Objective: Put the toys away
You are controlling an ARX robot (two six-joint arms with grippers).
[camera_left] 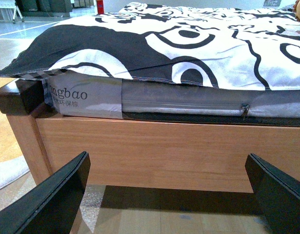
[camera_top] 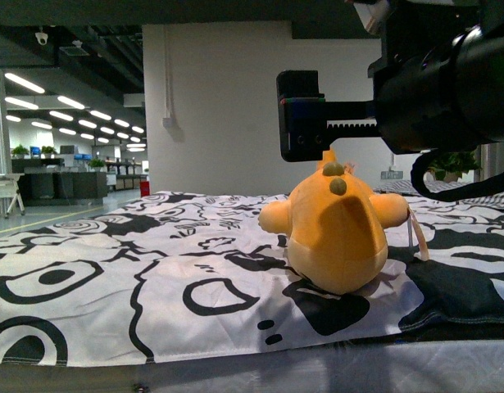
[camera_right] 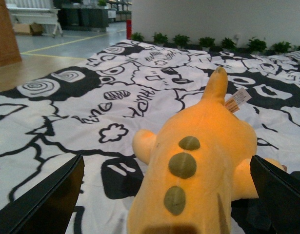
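Patterned bedspread broad around the plush toy

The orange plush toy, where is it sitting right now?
In the front view the plush toy lies right of centre on the black-and-white bedspread, just below the right arm's fingers.

My front view is dim and a little greenish. The ceiling strip lights far to the left burn out to plain white. My right arm, close to the lens, is a dark, soft-edged mass. The plush toy casts a small soft shadow on the bed cover. My right wrist view is brighter, but the toy blurs nearest the lens, and the fingers of my right end effector are featureless black. My left wrist view is sharp on the mattress, with deep shadow beneath the bed frame.
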